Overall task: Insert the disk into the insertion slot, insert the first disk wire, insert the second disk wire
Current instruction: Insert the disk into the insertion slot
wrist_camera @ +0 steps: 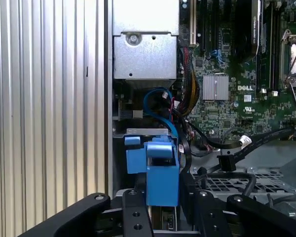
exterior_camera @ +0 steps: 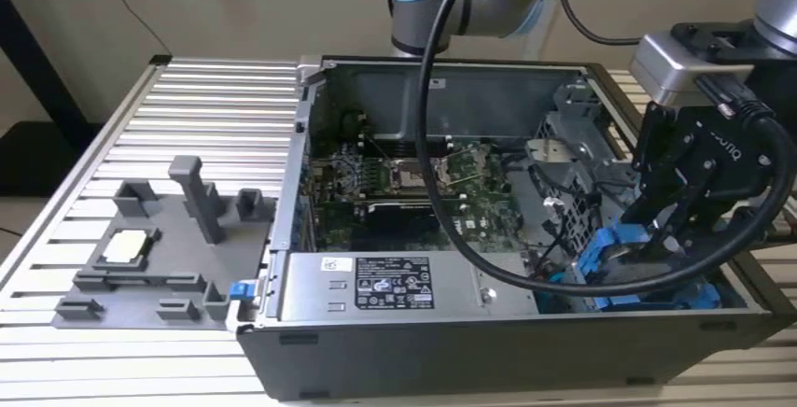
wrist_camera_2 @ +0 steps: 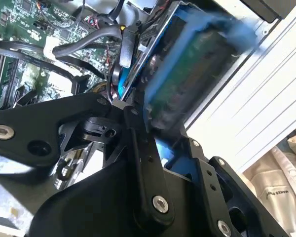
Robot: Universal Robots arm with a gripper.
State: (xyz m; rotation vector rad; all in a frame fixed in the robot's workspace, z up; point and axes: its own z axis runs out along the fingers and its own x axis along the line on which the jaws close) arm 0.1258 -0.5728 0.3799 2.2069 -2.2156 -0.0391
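Observation:
My black gripper (exterior_camera: 650,239) reaches into the open computer case (exterior_camera: 299,192) at the exterior view's right, shut on the disk (exterior_camera: 613,250). The disk's bright blue frame (wrist_camera: 160,170) stands on end between my fingers (wrist_camera: 134,210). In the second wrist view the disk (wrist_camera_2: 187,74) shows its green underside, tilted against the case wall. It sits at the drive cage in the case's corner; the insertion slot is hidden behind it. A blue cable (wrist_camera: 155,96) loops beside the disk and black plugged cables (wrist_camera: 224,160) lie loose over the motherboard; I cannot tell which are the disk wires.
A silver power supply (exterior_camera: 373,286) fills the case's near side. The arm's thick black cable (exterior_camera: 449,211) hangs across the motherboard (exterior_camera: 424,183). A perforated grey panel (wrist_camera: 237,182) lies beside the disk. A grey fixture (exterior_camera: 162,248) stands on the slatted table at the exterior view's left.

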